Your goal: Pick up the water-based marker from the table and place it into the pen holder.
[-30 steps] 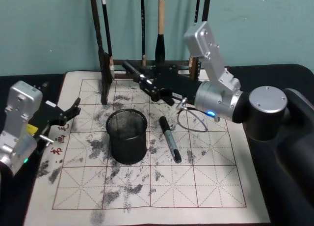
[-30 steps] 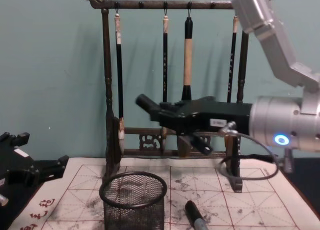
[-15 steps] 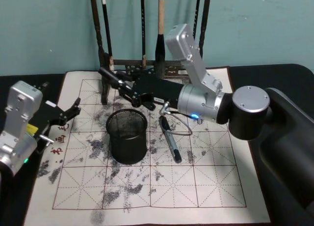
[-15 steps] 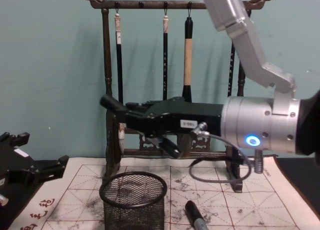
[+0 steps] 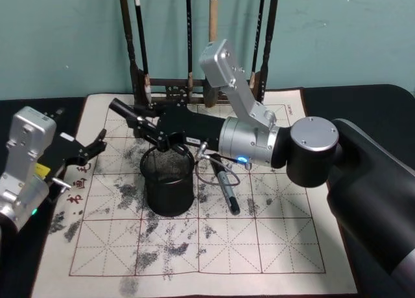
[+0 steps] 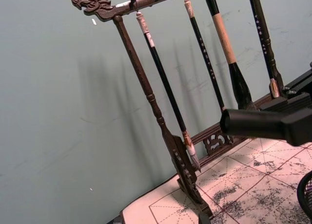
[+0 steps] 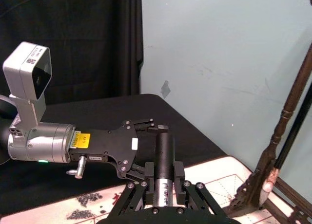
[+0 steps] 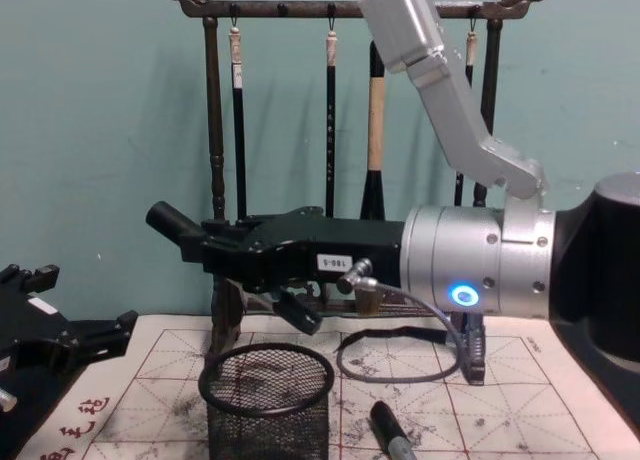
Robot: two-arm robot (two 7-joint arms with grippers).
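Swinging left across the head view since a moment ago, the right tool [image 5: 148,126] pinches the black cylindrical water-based marker [image 5: 124,110] above the far-left rim of the round black wire-mesh pen holder [image 5: 167,193]. The left tool [image 5: 91,149], spread, waits left of it. From the chest, the marker [image 8: 172,223] tilts up to the left, so tipping down seems next.

holder [image 5: 168,181]: was matt black wire mesh with a smooth rim.
marker [image 7: 164,153]: looked smooth black plastic, faintly glossy.
mat [image 5: 272,246]: was pale matt paper, ink-blotched.
rack [image 8: 212,130]: was dark carved wood, slightly polished.
right arm [image 8: 470,270]: had a brushed silver metal casing.
counter [image 5: 363,97]: lay under matt black cloth.
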